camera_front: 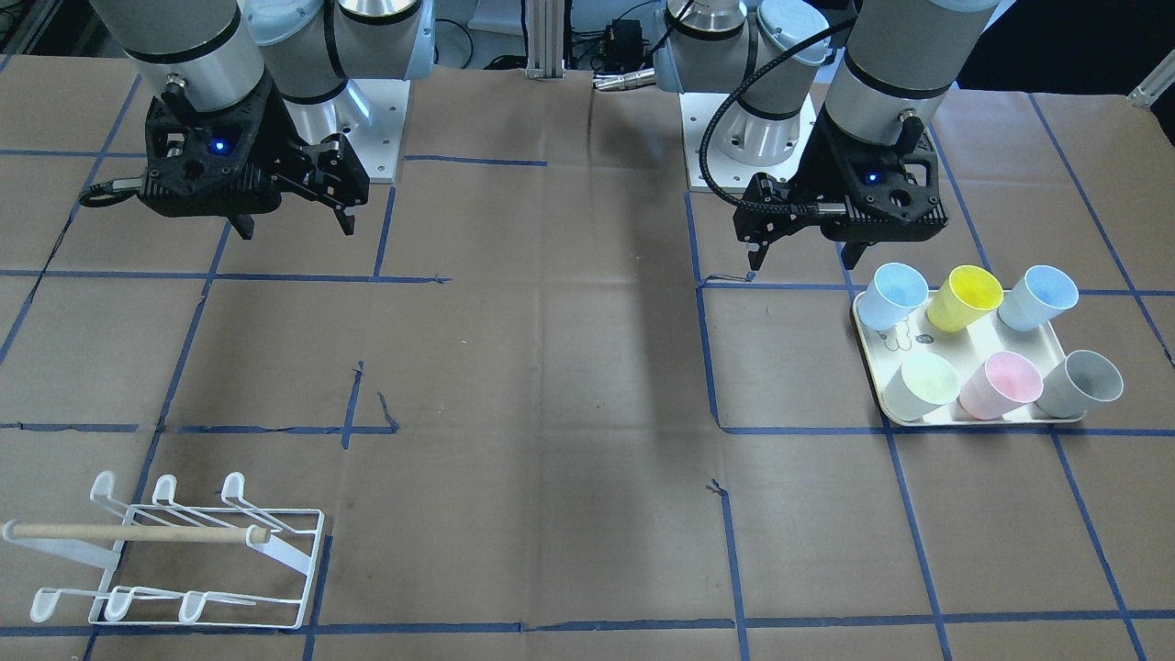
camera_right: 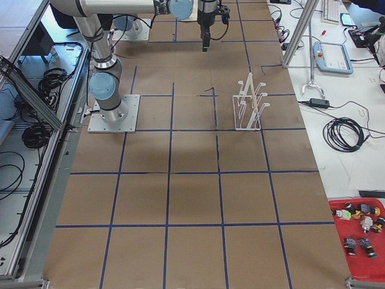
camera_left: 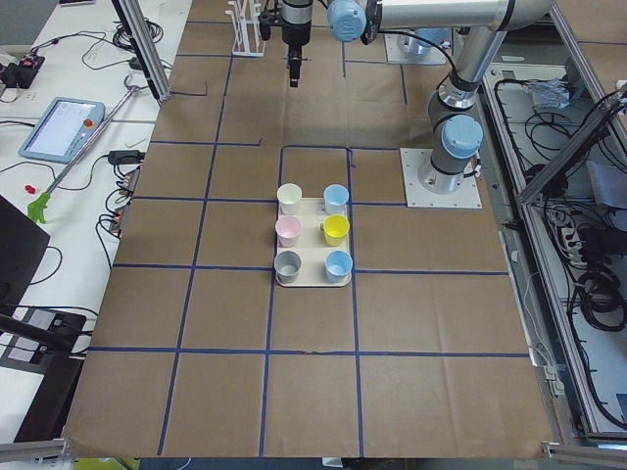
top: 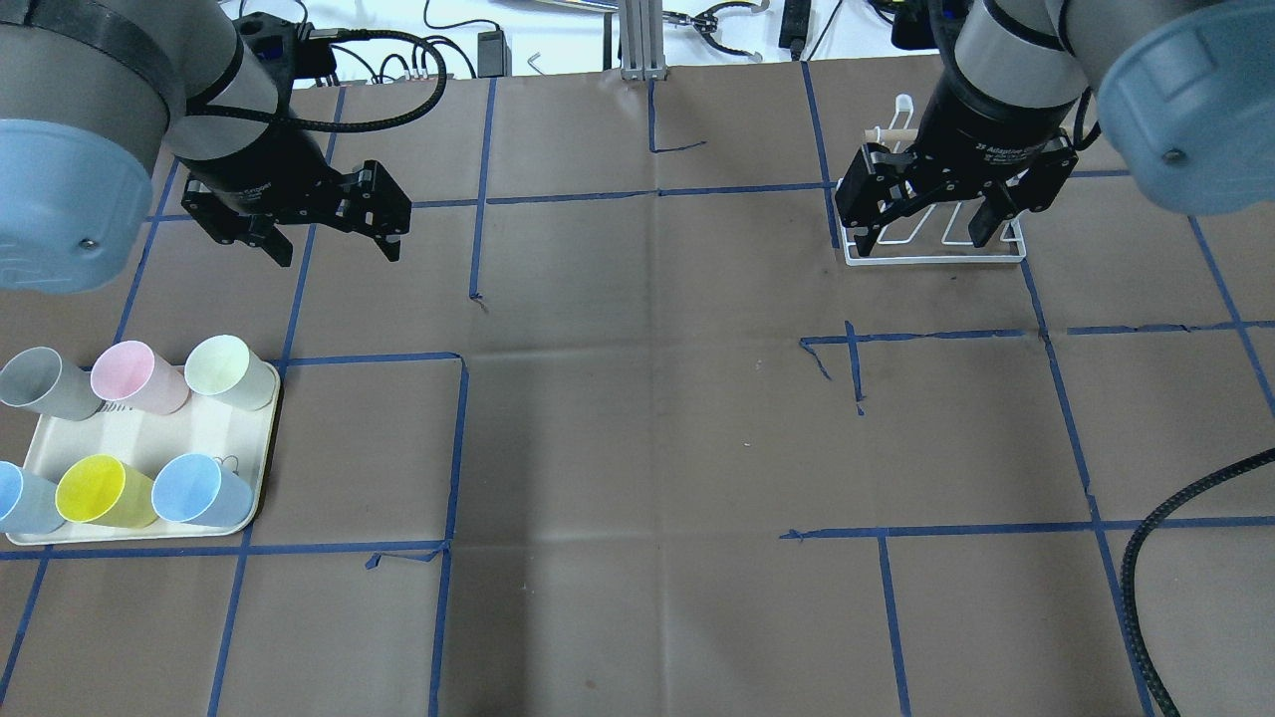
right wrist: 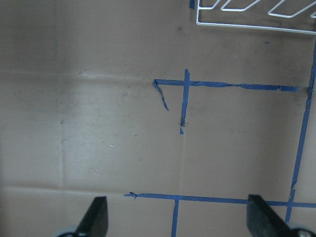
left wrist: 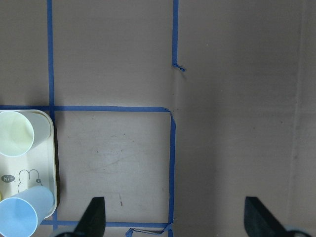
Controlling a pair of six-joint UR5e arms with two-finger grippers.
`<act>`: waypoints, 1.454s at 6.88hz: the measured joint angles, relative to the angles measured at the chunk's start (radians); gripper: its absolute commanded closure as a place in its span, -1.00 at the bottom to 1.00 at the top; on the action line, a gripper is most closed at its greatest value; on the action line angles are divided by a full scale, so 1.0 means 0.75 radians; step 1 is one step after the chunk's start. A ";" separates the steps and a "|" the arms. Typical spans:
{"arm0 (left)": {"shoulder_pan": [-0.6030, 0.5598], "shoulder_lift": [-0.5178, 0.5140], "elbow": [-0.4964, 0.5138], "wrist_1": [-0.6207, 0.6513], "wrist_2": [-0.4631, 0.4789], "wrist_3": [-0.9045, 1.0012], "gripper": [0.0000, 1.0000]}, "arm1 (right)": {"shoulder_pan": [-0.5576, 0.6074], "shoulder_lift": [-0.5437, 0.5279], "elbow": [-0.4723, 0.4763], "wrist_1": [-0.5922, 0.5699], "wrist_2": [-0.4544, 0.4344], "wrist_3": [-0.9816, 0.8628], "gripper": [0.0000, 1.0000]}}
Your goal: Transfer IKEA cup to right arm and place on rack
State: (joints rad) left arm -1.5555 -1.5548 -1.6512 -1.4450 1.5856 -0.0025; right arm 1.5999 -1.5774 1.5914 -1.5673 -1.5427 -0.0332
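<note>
Stage: we judge the task not yet begun, as no cup is lifted and neither arm holds anything.
Left end effector (top: 337, 249): fingers spread wide and empty, pointing down, well above the surface (top: 637, 448).
Right end effector (top: 923, 242): also spread and empty, hanging on the other side of the surface.
Cups (top: 134, 376): 6 stand upright, mouths up, in 2 rows of 3 on the cream tray (top: 149, 428), on the robot's left side.
Key relation: the tray lies below the left end effector and further out to the robot's left. In the left wrist view only the pale green cup (left wrist: 15, 133) and a light blue cup (left wrist: 19, 227) show, at the frame's left edge. Each cup's long axis is vertical.
Nearer arm: the left one by far. The right end effector is well apart from the tray.
Rack (camera_front: 174, 551): on the robot's right side at the far edge, no cup on any of its 6 pegs, wooden dowel (camera_front: 138, 532) across it.
Next move, as we judge it: the left arm shifts outward over the tray, then descends on 1 cup.
Risk: the cups stand close together, so spread fingers may nudge a neighbour.
</note>
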 measured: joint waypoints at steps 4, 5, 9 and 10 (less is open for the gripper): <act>0.000 0.004 0.001 0.000 0.000 0.000 -1.00 | 0.002 0.001 0.003 -0.002 0.011 0.002 -1.00; 0.000 0.005 0.000 0.000 0.000 0.001 -1.00 | 0.002 0.001 0.003 -0.003 0.011 0.003 -1.00; 0.032 -0.001 -0.004 0.002 -0.003 0.014 -1.00 | 0.002 0.002 0.001 -0.003 0.010 0.003 -1.00; 0.071 -0.005 -0.005 0.005 -0.007 0.044 -1.00 | 0.003 0.003 0.002 -0.003 0.010 0.002 -1.00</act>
State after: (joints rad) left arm -1.5021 -1.5588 -1.6552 -1.4414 1.5804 0.0302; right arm 1.6020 -1.5751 1.5926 -1.5696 -1.5355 -0.0317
